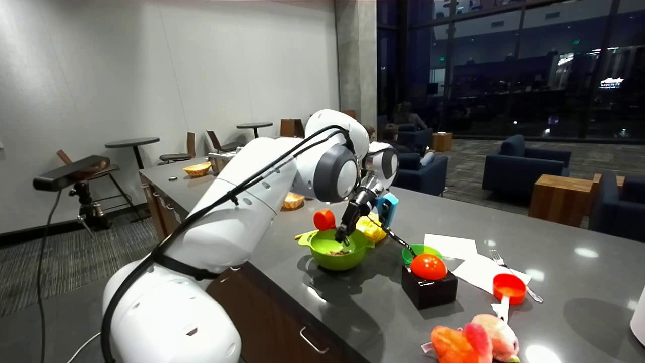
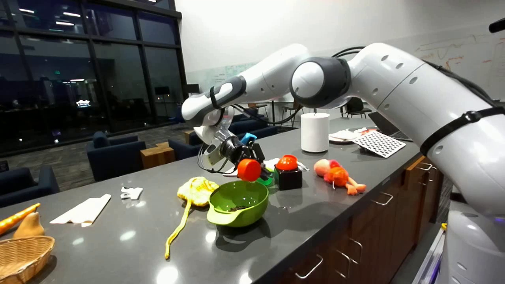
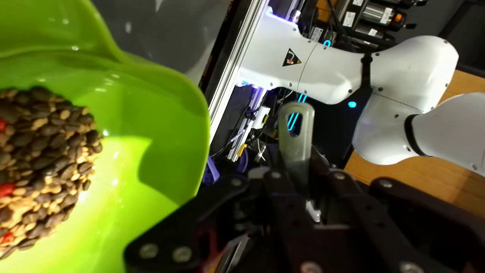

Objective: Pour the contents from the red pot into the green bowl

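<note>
We judge pouring in hand, likely late; fingers (image 1: 344, 229) clamped on red pot (image 2: 249, 170), tipped above green bowl (image 2: 240, 217); grains (image 3: 45, 151) lie in bowl; next, right the pot.

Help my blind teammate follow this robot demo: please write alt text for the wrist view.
A green bowl holding a heap of dark, pale and red bits fills the left. At the bottom, the black claw grips a pale slotted handle; the robot's white arm appears upper right.

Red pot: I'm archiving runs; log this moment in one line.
fingers: closed on red pot; red pot: tipped above green bowl; green bowl: dark and tan bits inside
</note>
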Tool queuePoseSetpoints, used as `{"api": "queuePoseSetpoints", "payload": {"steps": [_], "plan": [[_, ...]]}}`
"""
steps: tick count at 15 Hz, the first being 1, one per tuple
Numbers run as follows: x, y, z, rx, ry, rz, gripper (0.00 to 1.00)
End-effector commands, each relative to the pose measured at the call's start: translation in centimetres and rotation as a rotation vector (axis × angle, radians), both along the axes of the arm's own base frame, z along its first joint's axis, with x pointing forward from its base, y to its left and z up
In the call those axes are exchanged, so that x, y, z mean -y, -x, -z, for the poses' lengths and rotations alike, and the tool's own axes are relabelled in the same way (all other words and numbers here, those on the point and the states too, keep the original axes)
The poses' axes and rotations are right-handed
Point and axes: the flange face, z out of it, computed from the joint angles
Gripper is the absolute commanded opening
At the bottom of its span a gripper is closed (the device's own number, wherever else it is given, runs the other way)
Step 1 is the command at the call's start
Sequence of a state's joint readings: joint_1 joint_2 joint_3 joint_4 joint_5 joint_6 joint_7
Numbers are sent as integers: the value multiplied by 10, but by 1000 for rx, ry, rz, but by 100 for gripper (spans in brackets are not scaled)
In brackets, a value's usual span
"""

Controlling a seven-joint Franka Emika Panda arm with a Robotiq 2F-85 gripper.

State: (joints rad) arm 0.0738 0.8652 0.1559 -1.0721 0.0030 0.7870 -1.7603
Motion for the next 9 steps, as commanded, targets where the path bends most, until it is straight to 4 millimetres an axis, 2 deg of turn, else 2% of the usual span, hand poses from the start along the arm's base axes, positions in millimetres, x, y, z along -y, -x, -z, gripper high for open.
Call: {"api": "queuePoseSetpoints", "payload": {"steps": [1, 9], "plan": [[0, -5, -1, -50, 36, -21, 4], [1, -6, -1, -116, 113, -55, 4]]}}
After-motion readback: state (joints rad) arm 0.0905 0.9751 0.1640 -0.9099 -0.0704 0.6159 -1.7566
